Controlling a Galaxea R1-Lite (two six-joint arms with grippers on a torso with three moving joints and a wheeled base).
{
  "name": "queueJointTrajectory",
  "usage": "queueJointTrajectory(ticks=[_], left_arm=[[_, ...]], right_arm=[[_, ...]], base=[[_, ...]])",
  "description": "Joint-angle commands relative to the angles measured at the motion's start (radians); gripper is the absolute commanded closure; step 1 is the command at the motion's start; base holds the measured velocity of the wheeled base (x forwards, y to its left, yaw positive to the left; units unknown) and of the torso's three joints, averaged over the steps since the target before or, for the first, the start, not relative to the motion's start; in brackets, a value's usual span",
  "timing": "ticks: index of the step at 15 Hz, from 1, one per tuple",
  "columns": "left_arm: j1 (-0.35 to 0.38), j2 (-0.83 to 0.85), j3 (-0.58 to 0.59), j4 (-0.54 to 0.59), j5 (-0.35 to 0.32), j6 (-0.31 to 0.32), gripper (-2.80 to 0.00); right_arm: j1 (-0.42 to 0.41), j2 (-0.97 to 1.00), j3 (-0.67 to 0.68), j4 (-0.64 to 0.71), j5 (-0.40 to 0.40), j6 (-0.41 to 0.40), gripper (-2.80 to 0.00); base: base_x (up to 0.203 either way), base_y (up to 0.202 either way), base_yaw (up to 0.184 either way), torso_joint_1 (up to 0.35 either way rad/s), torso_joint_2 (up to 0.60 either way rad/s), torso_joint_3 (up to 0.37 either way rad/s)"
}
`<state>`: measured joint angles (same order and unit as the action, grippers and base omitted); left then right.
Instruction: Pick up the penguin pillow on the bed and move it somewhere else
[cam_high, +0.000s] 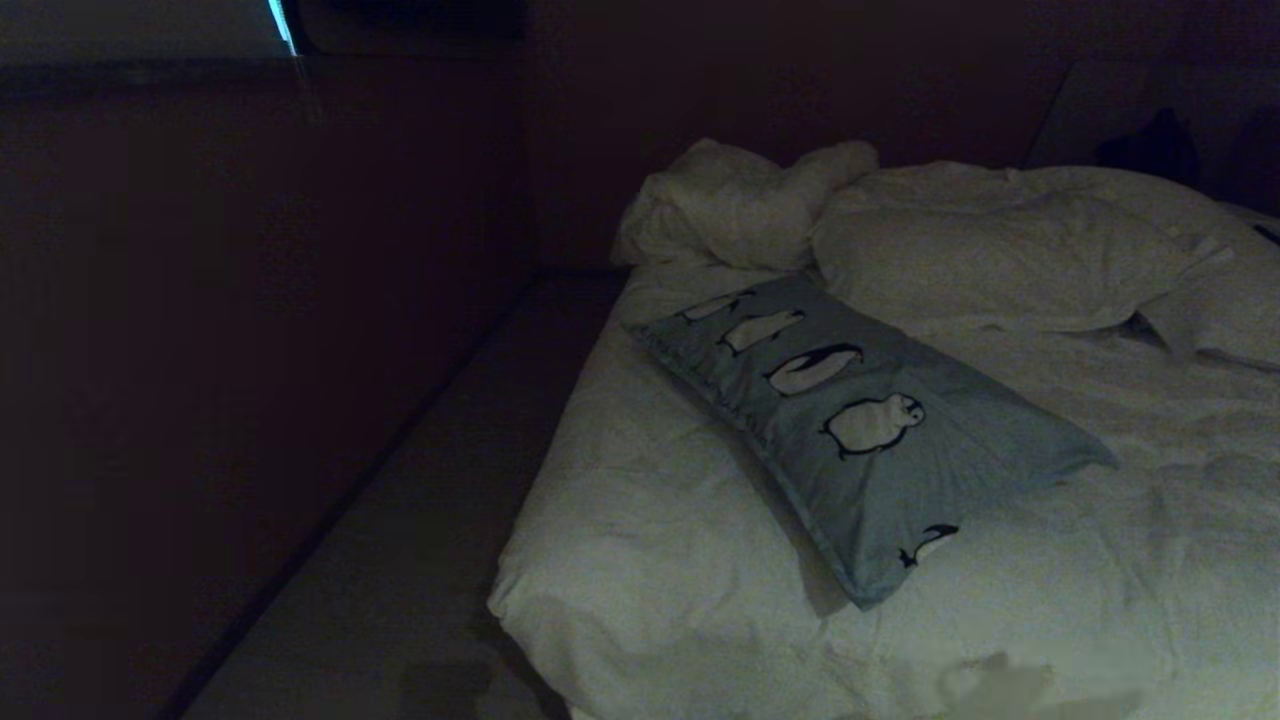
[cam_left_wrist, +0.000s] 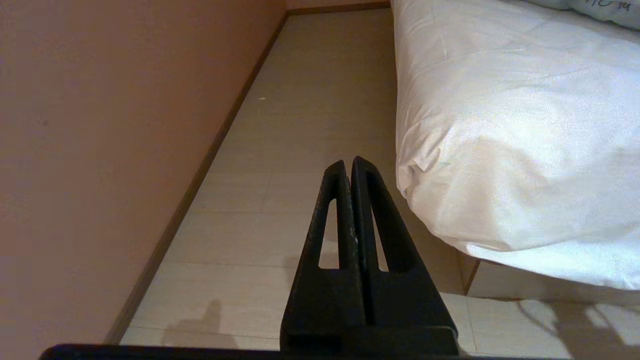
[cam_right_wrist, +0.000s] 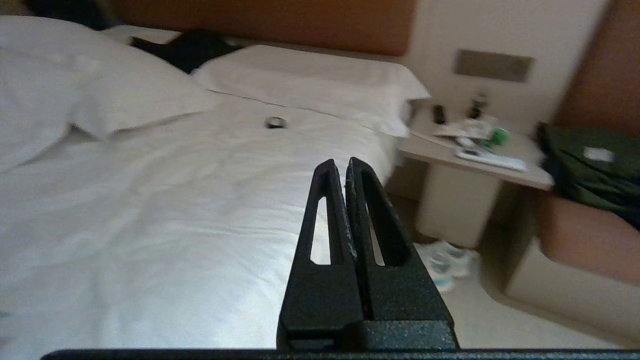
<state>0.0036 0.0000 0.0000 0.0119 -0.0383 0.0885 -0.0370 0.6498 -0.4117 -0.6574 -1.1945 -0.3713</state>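
Note:
The penguin pillow, light blue-grey with a row of black-and-white penguins, lies slantwise on the bed near its left edge. A sliver of it shows at the far corner of the left wrist view, penguin pillow. Neither arm appears in the head view. My left gripper is shut and empty, hanging over the floor beside the bed's corner. My right gripper is shut and empty, held above the white duvet, pointing toward the bed's far side.
White pillows are heaped at the head of the bed. A wall borders the narrow floor strip left of the bed. A cluttered bedside table, a dark bag and a small ring-like object lie beyond the right gripper.

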Motion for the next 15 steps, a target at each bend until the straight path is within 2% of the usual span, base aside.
queueJointTrajectory(ticks=[1,15], left_arm=[[0.001,-0.002,0.002,-0.001,0.000,0.000,0.00],[0.000,-0.002,0.002,0.000,0.000,0.000,0.00]], right_arm=[[-0.002,-0.071,0.010,0.021,-0.013,-0.005,0.00],[-0.011,-0.276,0.077,0.088,-0.014,-0.006,0.00]], base=[[0.000,0.000,0.000,0.000,0.00,0.000],[0.000,0.000,0.000,0.000,0.00,0.000]])
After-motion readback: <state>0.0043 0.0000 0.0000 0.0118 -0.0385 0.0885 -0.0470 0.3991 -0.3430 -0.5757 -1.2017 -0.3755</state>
